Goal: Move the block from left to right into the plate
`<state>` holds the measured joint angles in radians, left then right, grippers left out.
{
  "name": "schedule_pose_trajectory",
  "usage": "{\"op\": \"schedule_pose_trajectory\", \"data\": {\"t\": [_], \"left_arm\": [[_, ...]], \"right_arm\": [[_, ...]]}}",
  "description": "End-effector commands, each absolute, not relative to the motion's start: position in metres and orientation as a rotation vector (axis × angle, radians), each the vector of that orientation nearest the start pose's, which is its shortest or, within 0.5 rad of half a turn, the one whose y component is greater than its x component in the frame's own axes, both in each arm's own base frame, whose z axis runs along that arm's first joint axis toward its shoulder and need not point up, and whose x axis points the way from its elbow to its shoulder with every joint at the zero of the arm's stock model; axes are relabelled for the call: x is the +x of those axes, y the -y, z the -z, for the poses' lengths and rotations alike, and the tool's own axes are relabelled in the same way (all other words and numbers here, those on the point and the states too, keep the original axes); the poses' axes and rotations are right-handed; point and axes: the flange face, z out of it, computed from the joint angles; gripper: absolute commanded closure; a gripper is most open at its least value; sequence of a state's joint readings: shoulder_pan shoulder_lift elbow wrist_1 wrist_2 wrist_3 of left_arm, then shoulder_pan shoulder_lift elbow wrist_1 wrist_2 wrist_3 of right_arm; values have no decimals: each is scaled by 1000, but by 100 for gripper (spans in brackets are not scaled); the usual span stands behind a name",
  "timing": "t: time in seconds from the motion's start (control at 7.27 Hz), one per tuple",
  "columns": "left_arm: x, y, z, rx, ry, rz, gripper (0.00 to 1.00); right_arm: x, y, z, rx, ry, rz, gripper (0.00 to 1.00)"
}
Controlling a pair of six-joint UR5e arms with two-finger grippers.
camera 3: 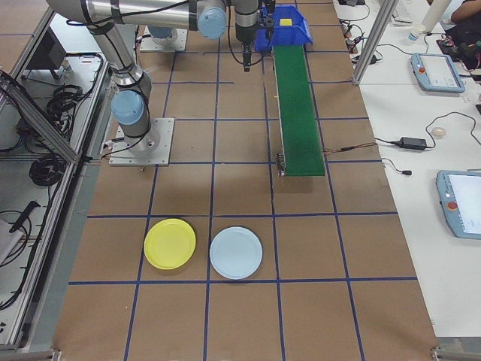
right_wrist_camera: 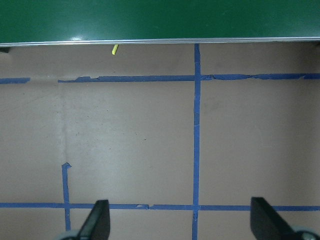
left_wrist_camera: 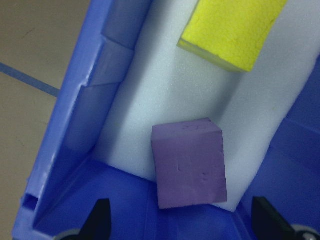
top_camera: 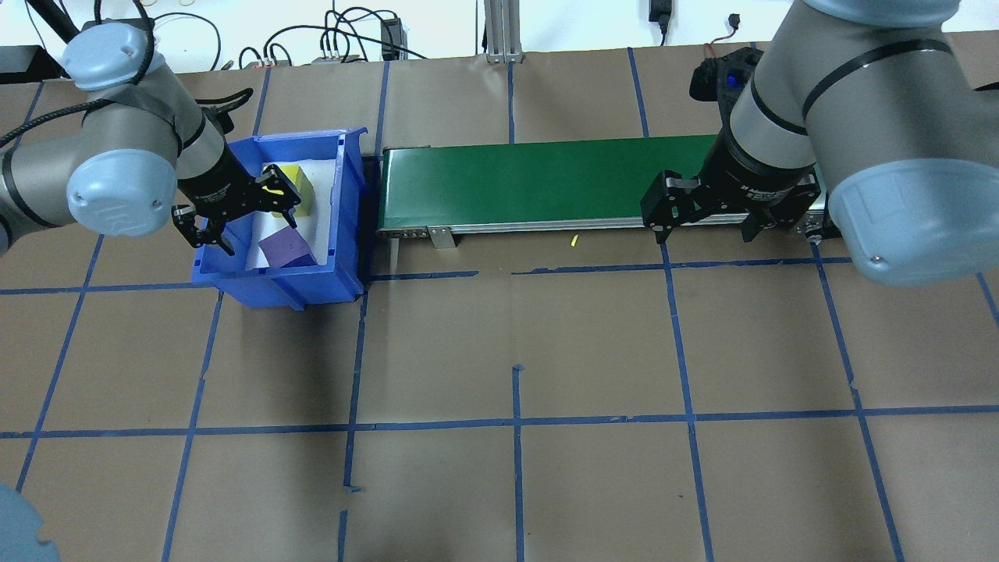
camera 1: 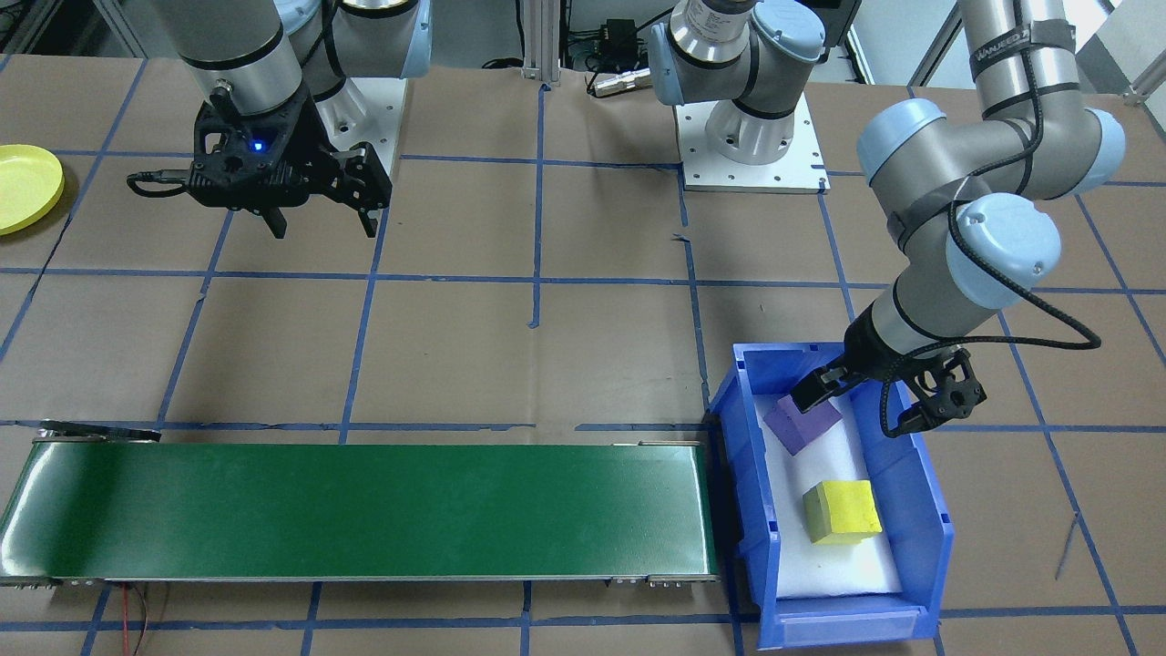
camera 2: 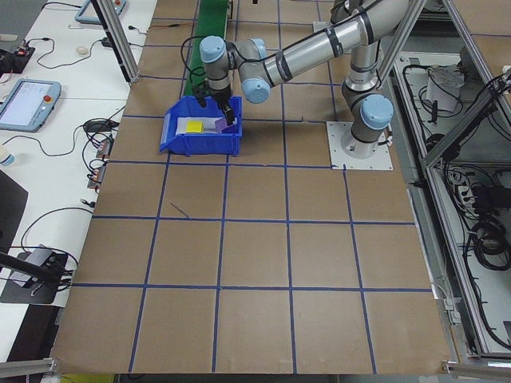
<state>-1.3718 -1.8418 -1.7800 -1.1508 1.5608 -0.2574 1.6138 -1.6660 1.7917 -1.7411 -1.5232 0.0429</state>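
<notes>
Purple block (camera 1: 802,423) lies on white foam in the blue bin (camera 1: 920,510), near a yellow block (camera 1: 842,512). Left gripper (camera 1: 870,401) hangs over it, fingers wide, holding nothing. Right gripper (camera 1: 321,219) also spread, empty; yellow plate (camera 1: 25,187) well apart.

Matt brown paper covers the table (top_camera: 499,351), smooth and taped with blue strips that look torn and rough-edged in places. The blue rectangular plastic bin (camera 1: 920,510) near the table's far left corner has a slight sheen on its walls, and it is lined with soft white foam (left_wrist_camera: 165,100), finely textured. On that foam, the purple foam block (left_wrist_camera: 189,169) looks matt with small dents; the yellow foam block (left_wrist_camera: 232,30) is grainy and porous. The green conveyor belt (camera 1: 364,510) shows a satin gloss, framed by bare metal rails. The small round yellow plate (camera 3: 170,244) looks like smooth plastic, faintly shiny.
</notes>
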Motion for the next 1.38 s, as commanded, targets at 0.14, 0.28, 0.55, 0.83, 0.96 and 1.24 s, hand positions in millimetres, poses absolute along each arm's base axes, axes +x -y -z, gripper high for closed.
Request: {"op": "schedule_pose_trajectory", "data": {"t": [0.14,0.28,0.55,0.83,0.96,1.24], "left_arm": [[-22,574,-259,-698,-3070,-140,2],[-22,577,-244,-703,-3077,-163,5],[-25,578,-232,-692,-3107,-182,23],[-24,579,-232,-588,-3124,-180,65],[-22,588,-249,-581,-3132,-107,72],[-37,595,-321,-532,-3132,-29,74]], "right_arm": [[157,446,-441,-2,-3091,66,0],[157,447,-441,1,-3092,66,0],[157,446,-441,-2,-3091,66,0],[157,446,-441,1,-3091,65,0],[157,446,-441,1,-3091,65,0],[157,446,-441,1,-3091,65,0]]}}
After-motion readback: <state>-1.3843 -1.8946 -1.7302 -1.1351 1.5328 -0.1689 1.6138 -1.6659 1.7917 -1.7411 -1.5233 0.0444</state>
